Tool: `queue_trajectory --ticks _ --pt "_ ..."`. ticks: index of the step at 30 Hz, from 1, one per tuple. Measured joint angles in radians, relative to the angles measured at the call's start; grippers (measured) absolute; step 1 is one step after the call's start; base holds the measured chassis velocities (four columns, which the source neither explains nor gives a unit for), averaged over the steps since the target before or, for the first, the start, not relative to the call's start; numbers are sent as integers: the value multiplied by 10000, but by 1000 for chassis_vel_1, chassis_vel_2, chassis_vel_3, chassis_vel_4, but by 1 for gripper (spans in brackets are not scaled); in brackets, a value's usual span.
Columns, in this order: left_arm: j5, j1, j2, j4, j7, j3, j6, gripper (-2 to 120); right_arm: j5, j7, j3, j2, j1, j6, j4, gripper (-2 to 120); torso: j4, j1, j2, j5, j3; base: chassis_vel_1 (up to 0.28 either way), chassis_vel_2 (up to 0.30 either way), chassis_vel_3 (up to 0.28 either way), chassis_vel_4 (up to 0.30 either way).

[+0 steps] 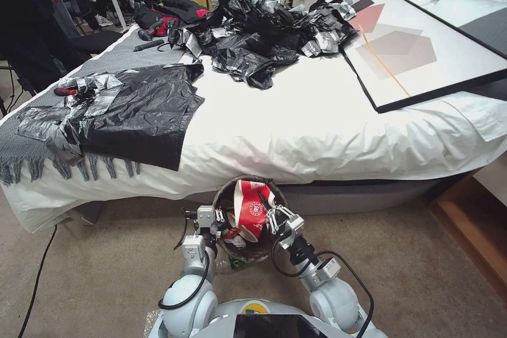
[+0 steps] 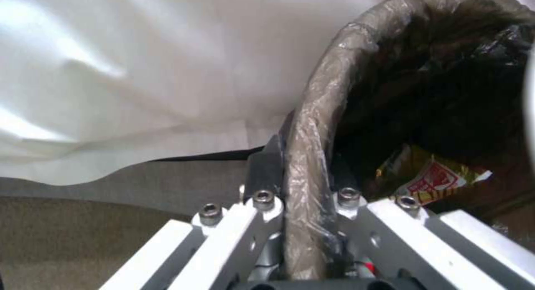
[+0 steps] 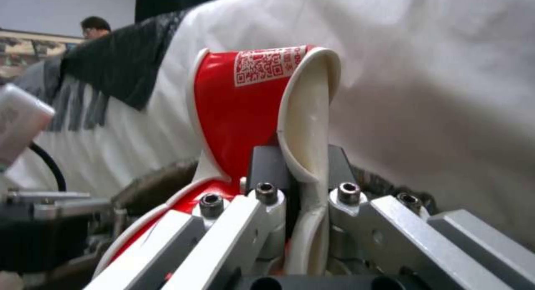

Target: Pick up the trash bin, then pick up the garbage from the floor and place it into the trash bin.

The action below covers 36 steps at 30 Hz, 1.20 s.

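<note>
Beige carpet (image 1: 412, 274) is running under the bed's white sheet (image 1: 317, 132) while the left gripper (image 1: 217, 217) is pinching the trash bin (image 1: 227, 195) rim; the right gripper (image 1: 272, 216), clamped on a crushed red cup (image 1: 252, 208) (long axis upright), is holding it directly over the opening

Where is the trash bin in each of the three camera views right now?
Head view: trash bin low centre, before the bed, between both grippers.
Left wrist view: its bag-covered rim runs up the middle, clamped in the left gripper.
Right wrist view: a strip of dark rim beside the red paper cup.
Shared landmark: the white bedsheet.
</note>
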State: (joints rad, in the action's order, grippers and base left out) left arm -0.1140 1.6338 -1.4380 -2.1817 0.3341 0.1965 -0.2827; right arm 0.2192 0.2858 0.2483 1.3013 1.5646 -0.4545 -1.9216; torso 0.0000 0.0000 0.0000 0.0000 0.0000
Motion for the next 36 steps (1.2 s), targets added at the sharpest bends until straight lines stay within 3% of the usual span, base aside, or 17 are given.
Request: queue_trajectory --ticks 7,15,17,21,23,26,30,36 --pt "1 8 9 -1 0 -13 0 3 -355 -254 -97 19 -33 70 424 7 0 0 0 0 0 0 0 0 0" --pt "-1 10 14 -8 -1 -26 -4 3 -520 -330 -109 52 -41 91 580 38 0 0 0 0 0 0 0 0 0" --pt "-3 8 13 -8 -1 -27 -4 3 -526 -332 -109 53 -41 91 585 41 0 0 0 0 0 0 0 0 0" --pt "-6 7 14 -8 -3 -30 -7 3 -536 -334 -81 58 -48 91 593 61 0 0 0 0 0 0 0 0 0" --pt "-6 7 14 -7 -3 -30 -7 3 -536 -334 -79 59 -49 91 593 61 0 0 0 0 0 0 0 0 0" --pt "-6 7 14 -7 -3 -30 -7 3 -546 -334 -56 67 -40 88 593 78 -1 0 0 0 0 0 0 0 0" --pt "-7 9 14 -8 -2 -29 -8 3 -548 -334 -21 64 -26 83 552 92 0 0 0 0 0 0 0 0 0" --pt "-8 11 14 -14 -3 -27 -8 3 -550 -330 32 60 14 75 462 100 -1 0 0 0 0 0 0 0 0"
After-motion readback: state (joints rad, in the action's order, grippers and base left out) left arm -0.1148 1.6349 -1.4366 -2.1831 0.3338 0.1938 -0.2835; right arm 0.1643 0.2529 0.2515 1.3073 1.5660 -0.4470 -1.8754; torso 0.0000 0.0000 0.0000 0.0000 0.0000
